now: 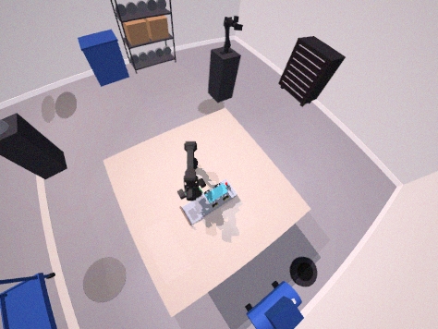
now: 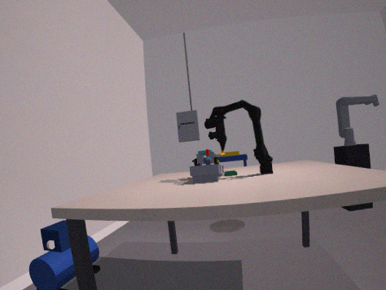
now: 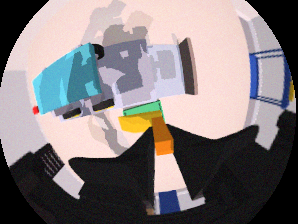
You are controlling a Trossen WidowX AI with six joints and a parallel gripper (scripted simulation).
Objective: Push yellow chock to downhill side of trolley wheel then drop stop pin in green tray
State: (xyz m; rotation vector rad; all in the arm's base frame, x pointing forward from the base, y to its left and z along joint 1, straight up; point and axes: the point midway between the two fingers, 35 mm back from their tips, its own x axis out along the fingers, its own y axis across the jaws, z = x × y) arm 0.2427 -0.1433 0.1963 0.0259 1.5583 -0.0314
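My gripper point(image 3: 158, 128) point(image 2: 222, 151) is shut on the orange handle of the yellow chock point(image 3: 134, 123), holding it in the air above the green tray point(image 3: 143, 108) point(image 2: 230, 173), beside the ramp. The cyan-topped trolley point(image 3: 70, 77) point(image 1: 216, 193) point(image 2: 204, 152) stands on the grey ramp point(image 3: 170, 70) point(image 1: 191, 214) point(image 2: 205, 174), toward its uphill end. The red-headed stop pin point(image 3: 35, 110) point(image 1: 226, 184) point(image 2: 207, 152) is upright at the trolley's uphill end. The chock is apart from the wheels. The chock's rubber base cannot be made out. In the top view the arm hides most of the tray.
The ramp's downhill end has a dark end strip point(image 3: 190, 67). A near-side wheel point(image 3: 104, 105) faces the gripper's side of the ramp. The arm's base point(image 2: 266, 167) stands on the table point(image 2: 309, 183) behind the tray. Shelves, cabinets and a blue compressor point(image 1: 277, 302) stand away from the table.
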